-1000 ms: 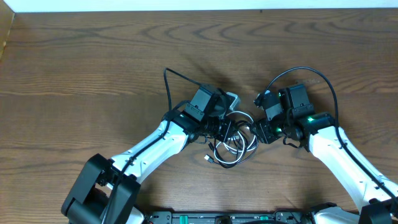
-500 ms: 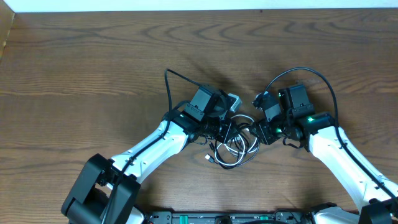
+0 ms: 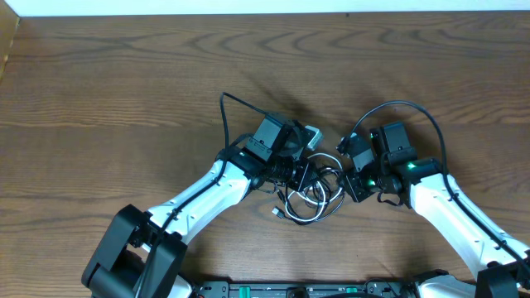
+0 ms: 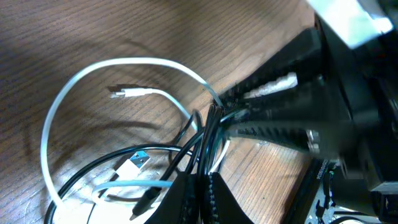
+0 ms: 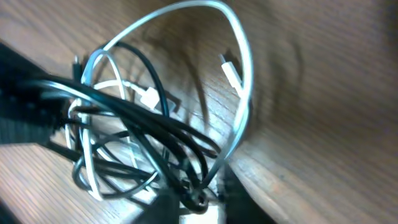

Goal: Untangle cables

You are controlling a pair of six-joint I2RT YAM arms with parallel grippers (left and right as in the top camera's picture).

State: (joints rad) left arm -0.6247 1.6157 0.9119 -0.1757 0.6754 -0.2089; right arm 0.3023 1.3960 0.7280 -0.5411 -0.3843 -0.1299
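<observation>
My left gripper (image 4: pixel 200 182) is clenched on a few strands of the thin, rubbery black cord (image 4: pixel 206 133). The rest of the tangle lies on the brown wooden desk (image 3: pixel 124 83) just ahead of its tips. My right gripper (image 5: pixel 199 202) looks closed on the same bunch from the opposite side, where black strands and the thin white cord (image 5: pixel 247 81) run in together. Both cords are light and limp, so I expect them to drag each other rather than resist. Their smooth sheaths could slip through a pinch. The small plug ends may snag inside loops. I judge the white loop standing free beyond my right gripper to be the better hold, not the knotted middle.
</observation>
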